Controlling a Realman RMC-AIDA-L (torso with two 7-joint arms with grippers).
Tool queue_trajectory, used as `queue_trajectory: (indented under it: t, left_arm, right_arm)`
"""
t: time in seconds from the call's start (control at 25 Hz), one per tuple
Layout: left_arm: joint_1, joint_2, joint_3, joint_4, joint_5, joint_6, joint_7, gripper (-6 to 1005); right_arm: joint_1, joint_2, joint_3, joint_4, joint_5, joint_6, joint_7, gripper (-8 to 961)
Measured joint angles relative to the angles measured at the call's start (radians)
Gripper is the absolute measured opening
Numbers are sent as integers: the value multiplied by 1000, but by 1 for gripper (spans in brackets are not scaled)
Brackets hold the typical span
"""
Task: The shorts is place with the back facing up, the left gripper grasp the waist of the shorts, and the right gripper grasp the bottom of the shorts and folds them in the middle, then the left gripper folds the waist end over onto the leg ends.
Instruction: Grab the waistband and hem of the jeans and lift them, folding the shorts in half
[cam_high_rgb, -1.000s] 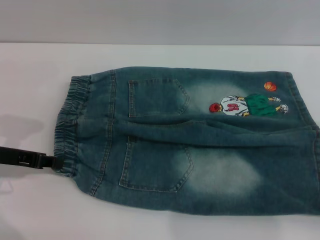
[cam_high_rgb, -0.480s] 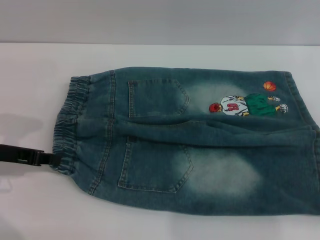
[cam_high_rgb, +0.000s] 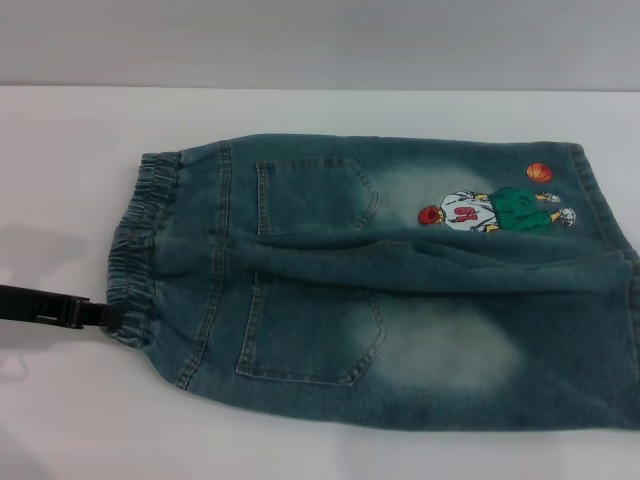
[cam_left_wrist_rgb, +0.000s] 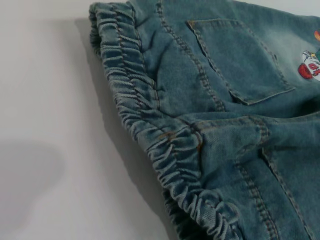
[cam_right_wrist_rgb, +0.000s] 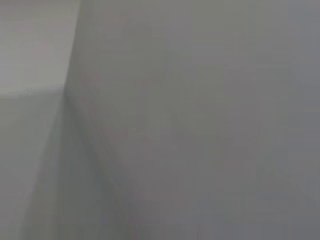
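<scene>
My left pincer reaches in low from the left side of the white counter, close to me. Its black tip meets the near corner of the waist. From the head view I cannot tell whether it is closed on the cloth or only touching it. My left wrist camera shows the puckered elastic band close up, its ruffles bunched along the edge, but none of my own fingers.

The shorts lie flat on the counter, back facing up, running left to right: waist on my left, legs stretching to my right. Both patch pockets show. The near leg fills the front of the scene and runs off the right edge. Past the centre seam lies the far leg, with the cartoon basketball player and an orange ball close to its hem. The bottom shows only on that far leg.

My right pincer is nowhere in sight; its wrist camera shows only blank grey surfaces.

I judge the task barely begun. The garment is laid out correctly and I am at the waist. The right-hand grip on the hems, the fold in the middle, and the fold of the waist over onto the leg ends all remain.
</scene>
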Motion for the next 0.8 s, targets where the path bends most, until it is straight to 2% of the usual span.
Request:
queue_trajectory:
  t: [0.16, 0.28, 0.52, 0.8]
  left_arm:
    - [-2, -1, -1, 0, -1, 2, -1, 44]
    - [-7, -3, -2, 0, -1, 3, -1, 44]
    - [-22, -2, -2, 1, -1, 19, -14, 43]
    - [-25, -2, 1, 5, -1, 21, -23, 42]
  right_arm:
    - [-4, -18, 1, -201, -169, -39, 176, 687]
    - [-6, -28, -5, -268, -351, -39, 209, 687]
    - [6, -43, -68, -284, -740, -42, 151, 687]
    - [5, -39, -115, -236, -994, -36, 19, 687]
